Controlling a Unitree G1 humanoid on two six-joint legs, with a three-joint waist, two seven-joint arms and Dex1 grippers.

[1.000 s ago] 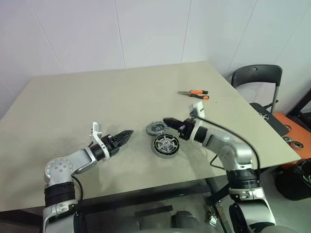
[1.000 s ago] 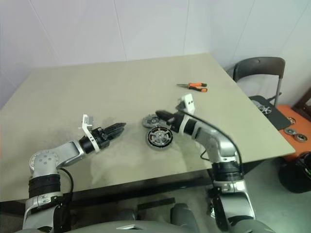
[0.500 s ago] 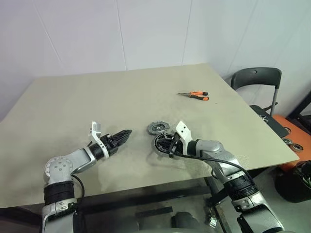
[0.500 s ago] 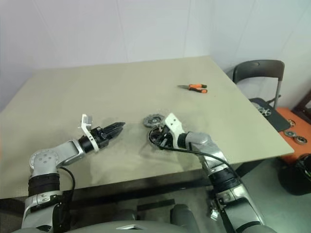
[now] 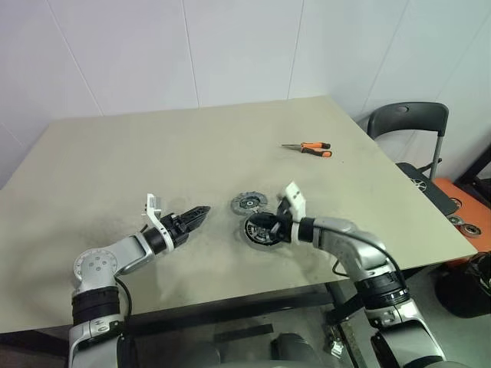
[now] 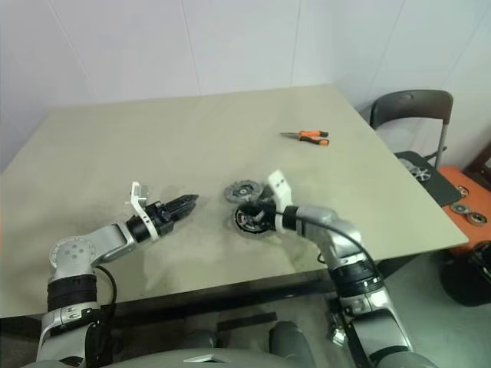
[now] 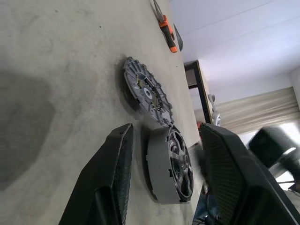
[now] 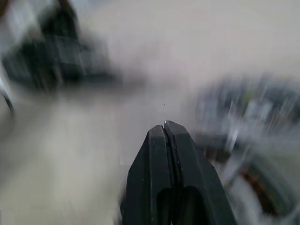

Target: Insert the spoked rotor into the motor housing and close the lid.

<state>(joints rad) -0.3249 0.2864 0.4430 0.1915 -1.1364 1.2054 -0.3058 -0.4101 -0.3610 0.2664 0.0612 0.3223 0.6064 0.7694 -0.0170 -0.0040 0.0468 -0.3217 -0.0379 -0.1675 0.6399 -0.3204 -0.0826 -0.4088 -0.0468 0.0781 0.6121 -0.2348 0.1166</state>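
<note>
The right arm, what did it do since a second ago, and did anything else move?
The right pincer, shut and empty, dropped from above the lid down to the motor housing, which now holds the spoked rotor. It took hold of nothing. The left pincer, partly open and empty, stayed put, and so did the lid, the housing and the orange pliers.
</note>
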